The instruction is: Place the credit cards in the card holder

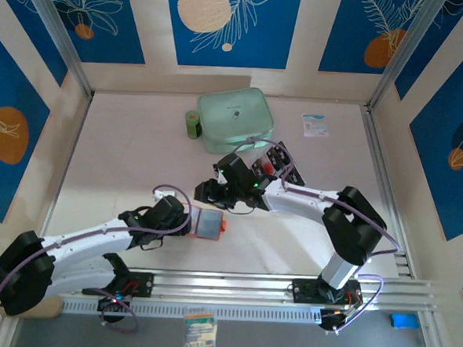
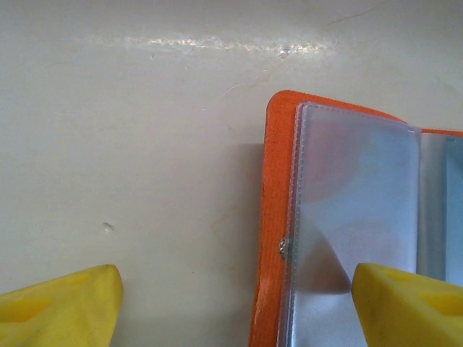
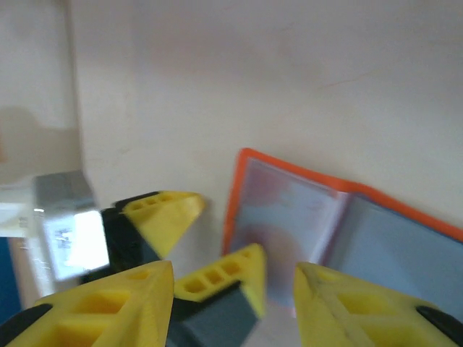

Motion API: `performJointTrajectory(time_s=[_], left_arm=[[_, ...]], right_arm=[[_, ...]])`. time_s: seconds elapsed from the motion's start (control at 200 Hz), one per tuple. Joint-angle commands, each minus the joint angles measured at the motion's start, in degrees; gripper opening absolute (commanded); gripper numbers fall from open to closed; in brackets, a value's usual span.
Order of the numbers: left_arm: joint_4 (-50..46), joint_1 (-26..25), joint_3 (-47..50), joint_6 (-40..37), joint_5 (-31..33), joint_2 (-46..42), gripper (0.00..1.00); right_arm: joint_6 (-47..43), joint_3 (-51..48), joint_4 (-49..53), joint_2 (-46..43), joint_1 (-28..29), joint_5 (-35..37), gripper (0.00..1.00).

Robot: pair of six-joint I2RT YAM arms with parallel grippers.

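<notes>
Left pincer (image 2: pixel 235 282) gapes wide; right pincer (image 3: pixel 233 278) stands half parted.

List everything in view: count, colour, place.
card holder: 1, orange with clear pockets, open flat, near centre of the table
credit cards: several, count unclear, black with red, behind the right arm
zip case: 1, mint green, back centre
roll: 1, green, at the zip case's left side
white-blue packet: 1, back right
white-green packet: 1, below the rail at the near edge
blue item: 1, near right, past the rail's end
left fingers: 2, yellow, open, one over the card holder's clear pocket
right fingers: 2, yellow, apart, just behind the card holder
</notes>
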State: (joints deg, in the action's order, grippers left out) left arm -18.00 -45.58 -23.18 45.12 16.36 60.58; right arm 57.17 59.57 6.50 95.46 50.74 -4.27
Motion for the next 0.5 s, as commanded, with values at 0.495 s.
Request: performJointTrajectory(time_s=[0.495], left_arm=[[0.60, 0.54, -0.45, 0.41, 0.26, 1.12, 0.82]], right_arm=[[-8.00, 1.78, 25.40, 5.26, 6.29, 20.82, 0.46]])
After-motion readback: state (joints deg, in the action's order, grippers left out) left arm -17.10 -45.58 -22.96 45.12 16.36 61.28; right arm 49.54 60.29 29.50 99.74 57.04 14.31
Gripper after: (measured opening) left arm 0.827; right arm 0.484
